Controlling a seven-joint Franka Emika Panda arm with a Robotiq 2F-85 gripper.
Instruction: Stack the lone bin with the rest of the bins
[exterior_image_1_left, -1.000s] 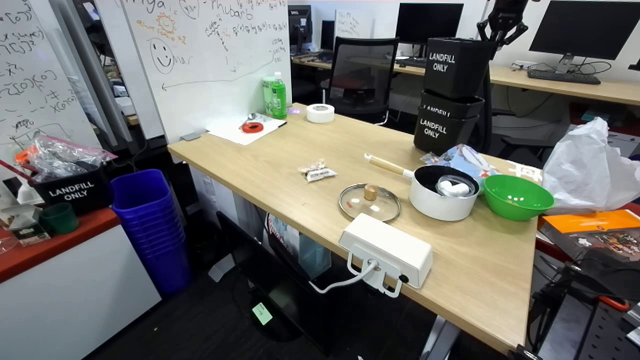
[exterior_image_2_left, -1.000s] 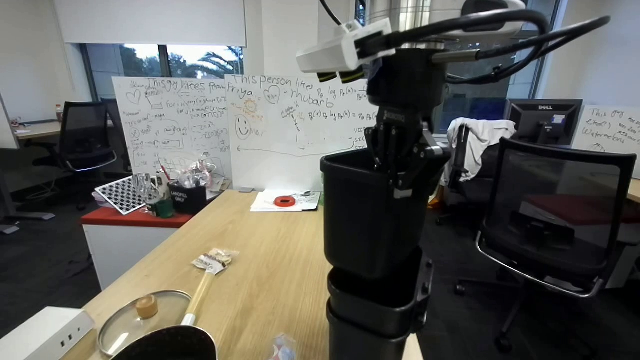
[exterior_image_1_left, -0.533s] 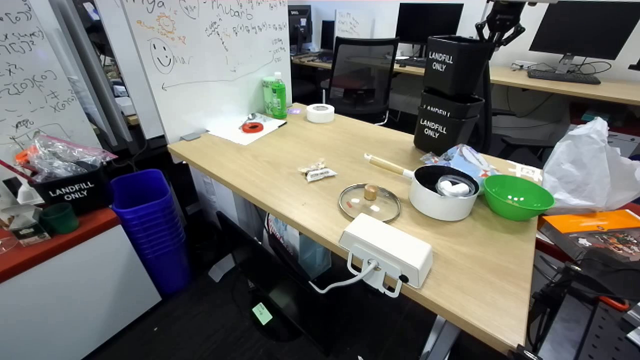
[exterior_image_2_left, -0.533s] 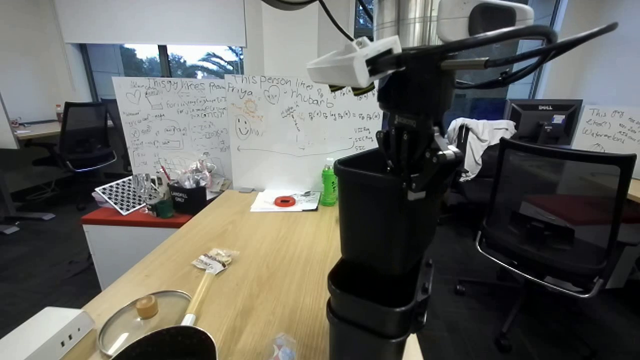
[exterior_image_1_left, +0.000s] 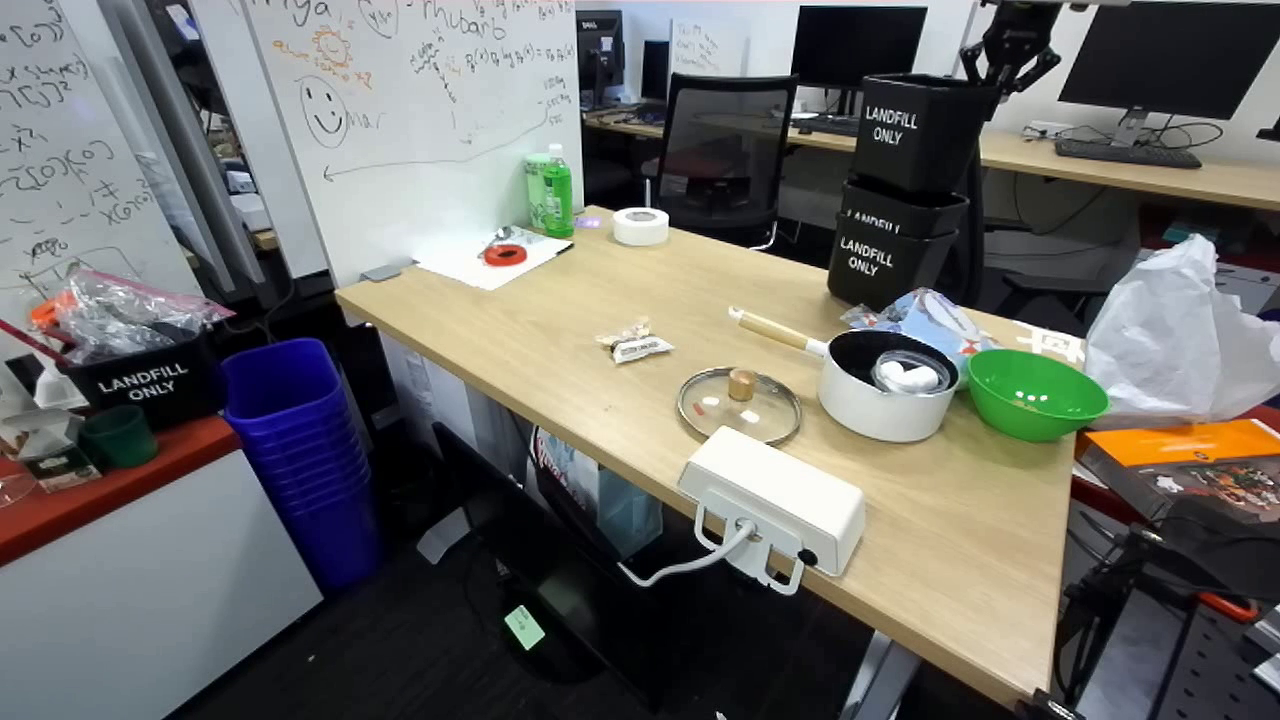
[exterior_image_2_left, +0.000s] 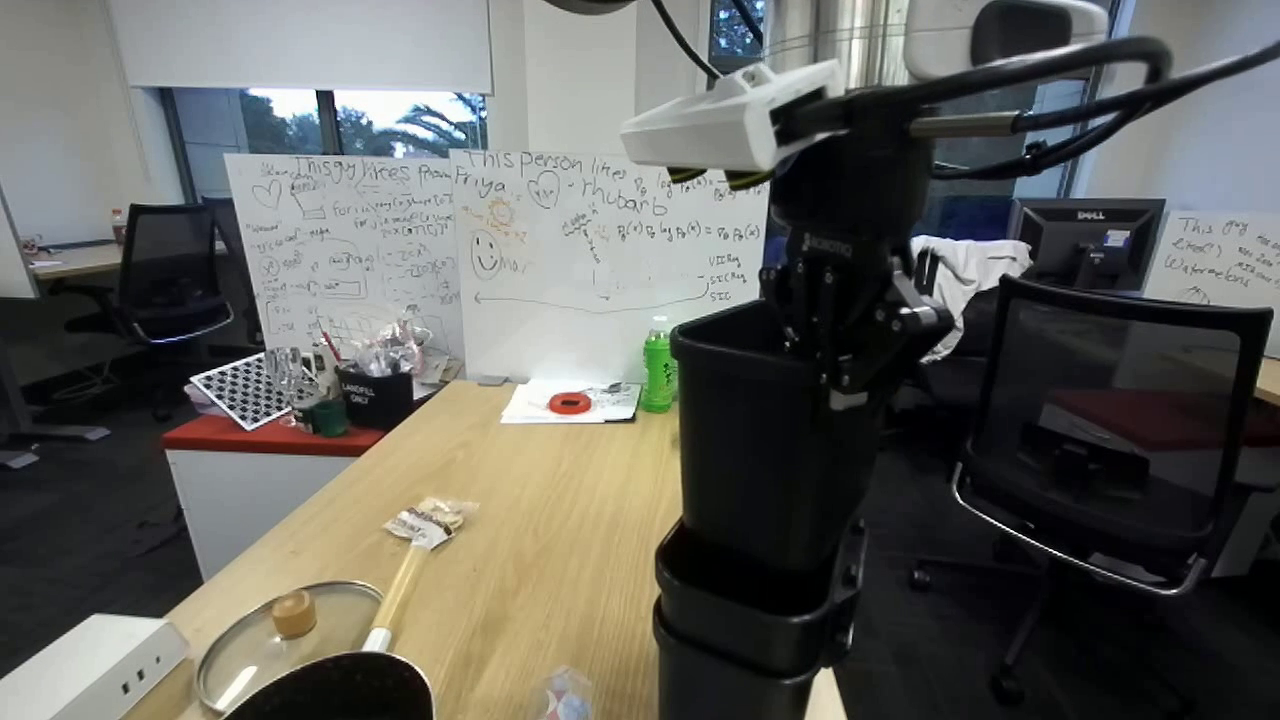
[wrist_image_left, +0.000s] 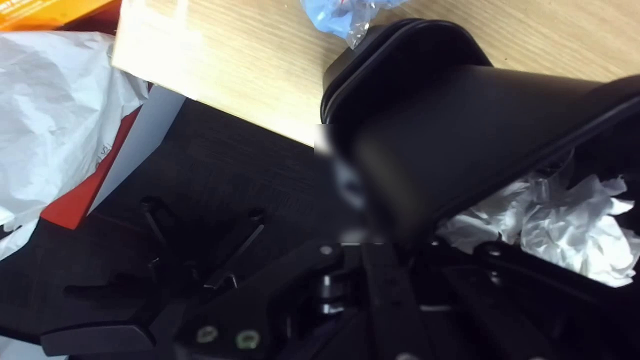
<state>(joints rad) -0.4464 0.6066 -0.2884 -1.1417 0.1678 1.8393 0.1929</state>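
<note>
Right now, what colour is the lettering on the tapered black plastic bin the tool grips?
White lettering, best seen on that bin in an exterior view.

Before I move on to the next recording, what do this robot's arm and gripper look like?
In an exterior view, the gripper is black, with jointed fingers and small pale lettering that seems to read ROBOTIQ. A boxy white case juts from the black wrist. Thick black cables curve out nearby. The arm shows a white cover with a dark inset and a silvery section.
</note>
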